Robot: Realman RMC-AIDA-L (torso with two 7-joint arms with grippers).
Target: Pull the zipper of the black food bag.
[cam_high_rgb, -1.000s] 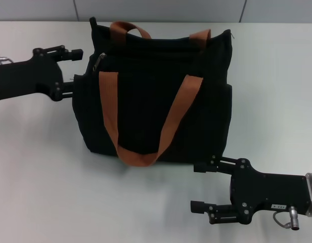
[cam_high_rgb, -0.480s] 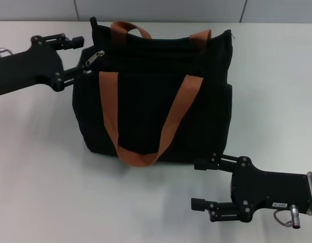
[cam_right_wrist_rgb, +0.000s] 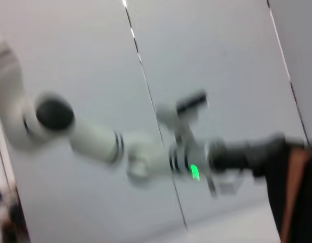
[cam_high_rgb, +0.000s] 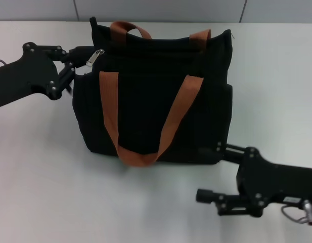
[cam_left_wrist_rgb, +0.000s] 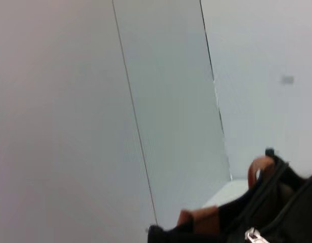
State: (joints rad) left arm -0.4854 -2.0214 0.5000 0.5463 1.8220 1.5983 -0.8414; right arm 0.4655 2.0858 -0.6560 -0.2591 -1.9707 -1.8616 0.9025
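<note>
The black food bag (cam_high_rgb: pixel 156 101) stands upright mid-table, one orange-brown handle hanging down its front. The silver zipper pull (cam_high_rgb: pixel 93 57) sticks out leftward at the bag's top left corner. My left gripper (cam_high_rgb: pixel 77 62) is at that corner, tilted, with its fingers nearly shut beside the pull. I cannot tell whether they touch it. The left wrist view shows the pull (cam_left_wrist_rgb: pixel 253 235) and the bag's top (cam_left_wrist_rgb: pixel 287 202). My right gripper (cam_high_rgb: pixel 215 172) is open at the bag's lower right corner, its upper finger against the bag.
The white table (cam_high_rgb: pixel 44 177) spreads around the bag, with a grey panelled wall (cam_high_rgb: pixel 161 10) behind. The right wrist view shows my left arm (cam_right_wrist_rgb: pixel 145 152) reaching to the bag's edge (cam_right_wrist_rgb: pixel 279 177).
My left gripper rose, tilted and closed in on the bag's top left corner. The pull swung out from hanging to pointing left. My right gripper rose.
</note>
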